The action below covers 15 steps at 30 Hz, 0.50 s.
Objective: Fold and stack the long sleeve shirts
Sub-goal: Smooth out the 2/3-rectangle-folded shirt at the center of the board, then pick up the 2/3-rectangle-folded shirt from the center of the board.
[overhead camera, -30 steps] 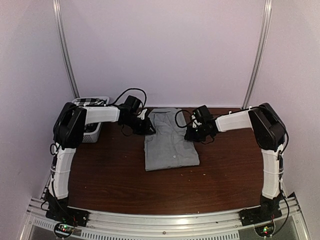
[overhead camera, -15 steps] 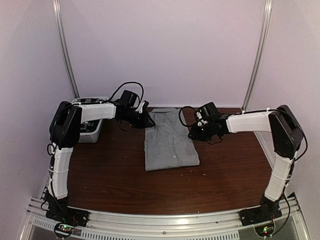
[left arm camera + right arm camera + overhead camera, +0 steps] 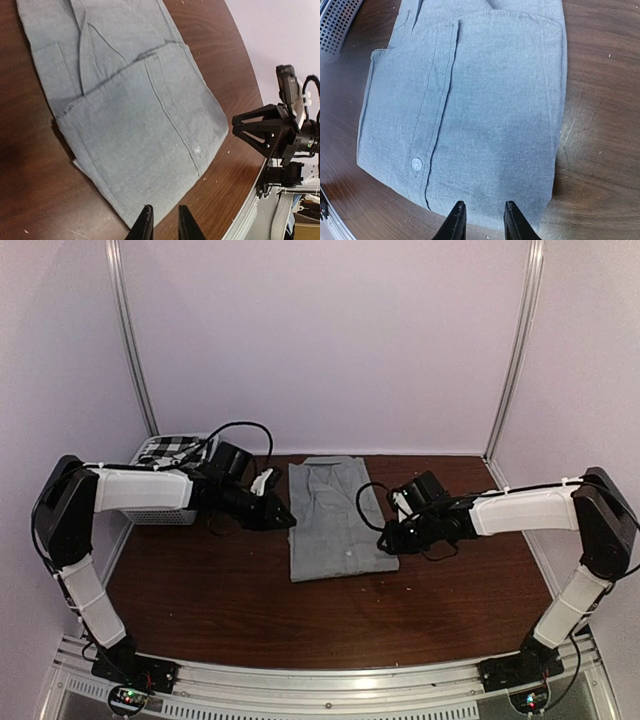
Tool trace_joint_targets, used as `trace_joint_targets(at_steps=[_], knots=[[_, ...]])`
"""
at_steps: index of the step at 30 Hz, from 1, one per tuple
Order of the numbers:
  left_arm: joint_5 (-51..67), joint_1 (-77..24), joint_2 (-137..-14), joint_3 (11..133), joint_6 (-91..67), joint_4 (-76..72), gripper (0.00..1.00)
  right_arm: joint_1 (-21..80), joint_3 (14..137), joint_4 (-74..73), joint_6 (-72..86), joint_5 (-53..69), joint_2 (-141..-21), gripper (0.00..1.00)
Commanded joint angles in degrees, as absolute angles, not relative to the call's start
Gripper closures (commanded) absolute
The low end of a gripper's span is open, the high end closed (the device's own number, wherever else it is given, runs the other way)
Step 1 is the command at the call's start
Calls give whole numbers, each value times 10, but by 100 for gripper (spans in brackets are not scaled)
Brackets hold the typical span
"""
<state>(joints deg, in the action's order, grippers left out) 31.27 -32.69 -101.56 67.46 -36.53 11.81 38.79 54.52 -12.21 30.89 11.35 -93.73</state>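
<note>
Trouble, to my eye, would come from a shallow pinch. The grey shirt lies folded flat between the two tools, with an edge just ahead of each set of tips. The left tool has its fingers only a sliver apart and holds nothing. The right tool shows the same narrow gap and is empty too. With so little opening, either one could catch only the top layer and drag the fold open, or nudge the whole bundle askew. If one bit sooner than the other, the cloth would likely twist. The checked shirt sits heaped in the white basket, behind and outward of the left tool. The bench is dark polished wood with a few pale specks, and plain pale walls close it in on three sides.
</note>
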Motion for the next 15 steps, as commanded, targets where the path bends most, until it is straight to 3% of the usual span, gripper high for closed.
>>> trace_joint_targets(at_steps=[1,15], knots=[[321,-373,-1011,620,-386,76,82,404,523,-118,320,107,-931,72],[311,-395,-979,513,-409,69,82,404,456,-126,334,88,-917,73]])
